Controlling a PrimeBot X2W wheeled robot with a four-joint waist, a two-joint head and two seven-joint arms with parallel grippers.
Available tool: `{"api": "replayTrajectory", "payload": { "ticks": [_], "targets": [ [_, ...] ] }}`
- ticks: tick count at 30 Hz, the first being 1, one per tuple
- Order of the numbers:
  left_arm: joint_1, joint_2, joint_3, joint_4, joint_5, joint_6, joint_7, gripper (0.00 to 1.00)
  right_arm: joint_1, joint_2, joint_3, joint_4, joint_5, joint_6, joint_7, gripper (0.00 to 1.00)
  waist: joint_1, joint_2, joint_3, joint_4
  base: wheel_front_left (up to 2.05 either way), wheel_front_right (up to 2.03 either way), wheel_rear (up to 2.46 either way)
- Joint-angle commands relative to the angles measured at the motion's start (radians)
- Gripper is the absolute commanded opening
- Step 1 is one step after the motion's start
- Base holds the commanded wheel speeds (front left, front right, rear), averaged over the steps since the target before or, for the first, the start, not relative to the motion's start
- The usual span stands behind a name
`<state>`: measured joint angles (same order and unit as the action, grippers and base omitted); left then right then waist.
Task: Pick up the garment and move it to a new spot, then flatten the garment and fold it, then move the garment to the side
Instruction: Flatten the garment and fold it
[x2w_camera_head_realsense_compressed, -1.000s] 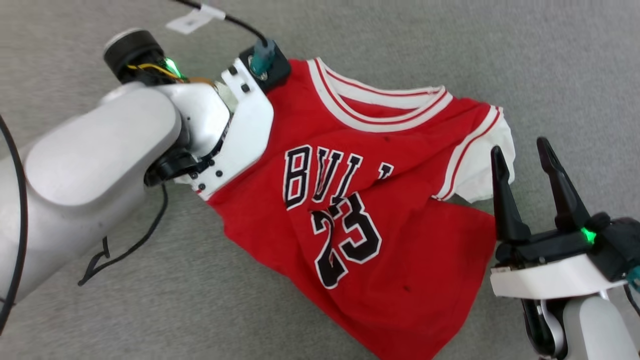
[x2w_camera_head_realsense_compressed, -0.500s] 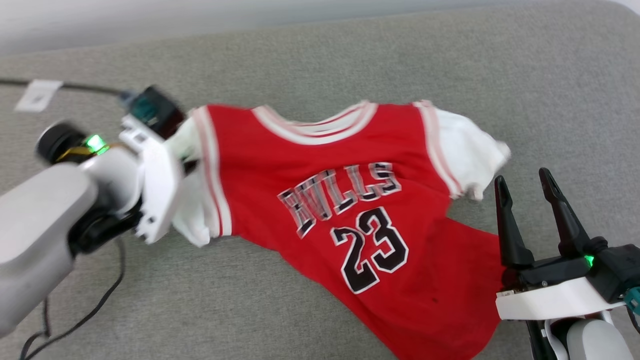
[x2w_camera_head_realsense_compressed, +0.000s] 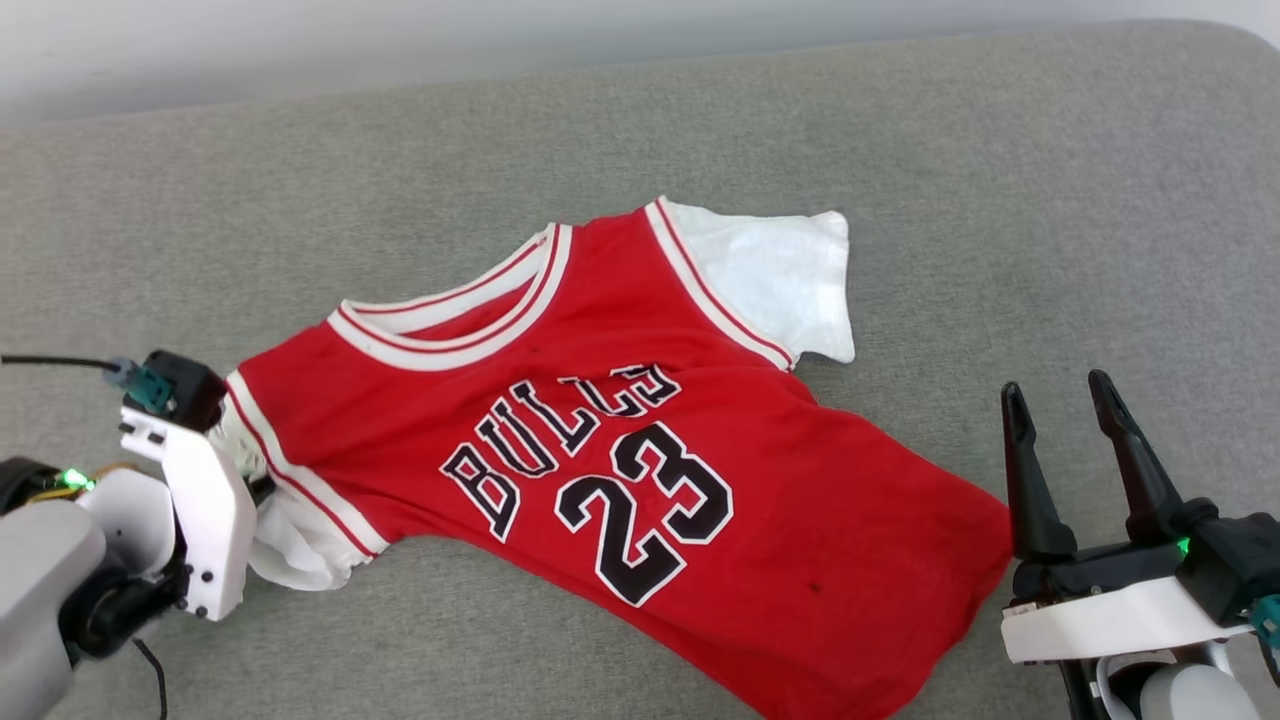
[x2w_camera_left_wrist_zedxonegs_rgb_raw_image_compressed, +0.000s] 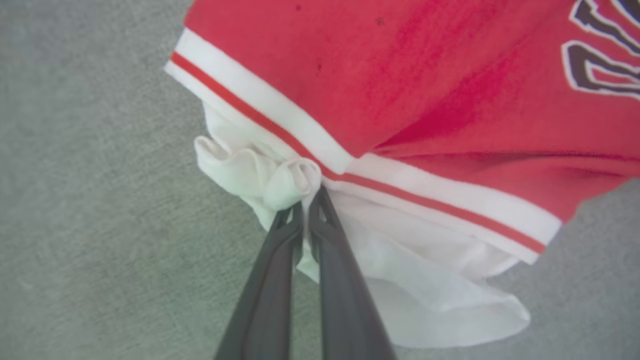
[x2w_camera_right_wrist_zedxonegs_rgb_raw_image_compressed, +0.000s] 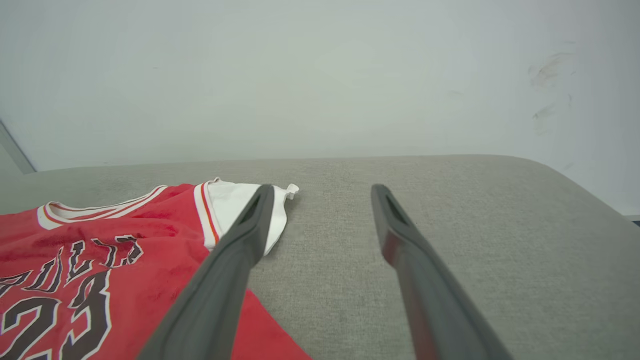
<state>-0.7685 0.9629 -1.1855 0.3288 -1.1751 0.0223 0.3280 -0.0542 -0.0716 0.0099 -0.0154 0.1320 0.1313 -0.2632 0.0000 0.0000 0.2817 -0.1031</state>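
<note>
Pinching the garment's (x2w_camera_head_realsense_compressed: 600, 450) crumpled white sleeve (x2w_camera_left_wrist_zedxonegs_rgb_raw_image_compressed: 260, 175), the left fingers (x2w_camera_left_wrist_zedxonegs_rgb_raw_image_compressed: 270, 280) hide its edge; the right fingers (x2w_camera_head_realsense_compressed: 1030, 490) stand wide, empty.

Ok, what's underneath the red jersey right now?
The garment lies on the grey surface, which shows all round it. One white sleeve is pinched in the left gripper. Whatever is beneath the cloth is covered.

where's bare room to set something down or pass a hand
Bare grey surface runs behind the jersey to the back edge, and between its white sleeve and the open right hand. Crowded at the left hand, shut on the other sleeve.
</note>
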Motion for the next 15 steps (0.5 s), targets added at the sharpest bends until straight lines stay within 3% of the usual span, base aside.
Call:
{"api": "replayTrajectory", "payload": {
  "ticks": [1,3,4,5,10,15],
  "targets": [
    [0.054,-0.001,-0.028,0.023,-0.004,0.008,0.015,0.0,0.014,0.001,0.002,0.003,-0.002,-0.001,-0.002,1.0,0.0,0.0,-0.006,0.006,0.0,0.0,0.0],
    [0.064,-0.006,-0.032,0.035,-0.004,0.009,0.011,0.05,0.012,0.001,0.006,0.003,-0.001,-0.001,-0.002,1.0,0.0,0.0,-0.016,0.014,0.0,0.0,0.0],
    [0.062,-0.007,-0.032,0.038,0.003,0.011,0.007,0.22,0.012,0.001,0.007,0.004,-0.001,-0.001,-0.002,1.0,0.0,0.0,-0.023,0.018,0.0,0.0,0.0],
    [0.052,-0.005,-0.028,0.037,0.015,0.015,-0.005,1.0,0.013,0.002,0.008,0.005,-0.001,-0.001,-0.002,1.0,0.0,0.0,-0.03,0.022,0.0,0.0,0.0],
    [-0.031,0.024,-0.003,-0.019,0.065,0.02,-0.031,1.0,0.024,0.002,0.005,0.007,-0.001,-0.001,-0.002,1.0,0.0,0.0,-0.069,0.037,0.0,0.0,0.0],
    [-0.119,0.085,0.018,-0.126,0.121,0.031,0.01,1.0,0.043,0.006,-0.001,0.006,0.005,-0.001,-0.002,1.0,0.0,0.0,-0.092,0.042,0.0,0.0,0.0]
  ]
}}
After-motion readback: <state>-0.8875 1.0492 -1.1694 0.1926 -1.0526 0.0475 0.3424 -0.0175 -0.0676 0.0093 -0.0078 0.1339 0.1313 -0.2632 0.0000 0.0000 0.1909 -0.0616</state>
